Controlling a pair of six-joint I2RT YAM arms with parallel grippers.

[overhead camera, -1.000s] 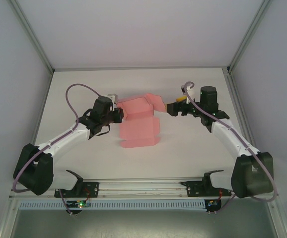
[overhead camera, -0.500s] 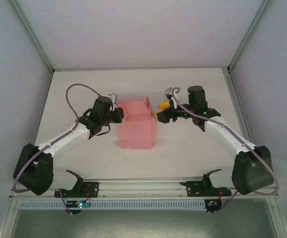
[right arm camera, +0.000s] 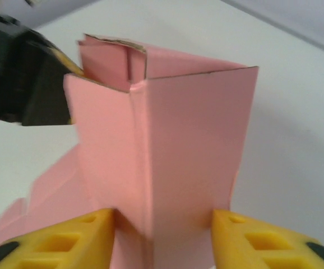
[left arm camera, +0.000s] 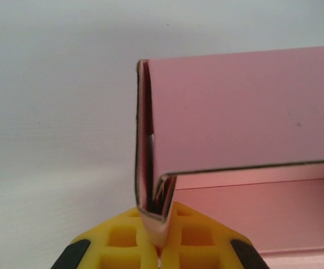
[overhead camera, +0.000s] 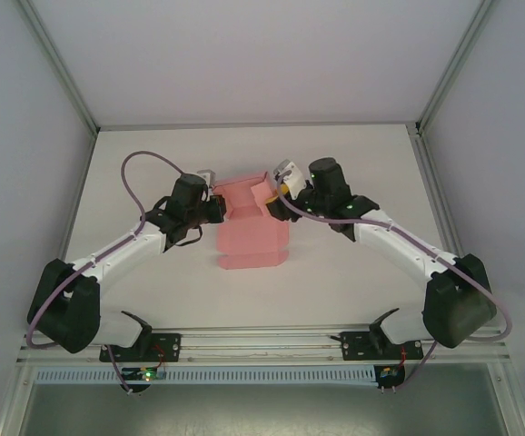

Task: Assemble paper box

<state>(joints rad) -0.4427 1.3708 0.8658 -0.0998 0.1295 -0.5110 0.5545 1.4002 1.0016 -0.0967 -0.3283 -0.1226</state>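
At mid-tabletop (overhead camera: 362, 173) the pink thin-card paper box (overhead camera: 252, 238) runs near to far, its left wall clenched in the left jaws, while the right jaws straddle its upright right-hand flap (right arm camera: 190, 145) and do not yet grip it.

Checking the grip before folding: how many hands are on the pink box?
1. The left hand pinches the left wall of the paper box; the right hand is still closing around its raised right wall.
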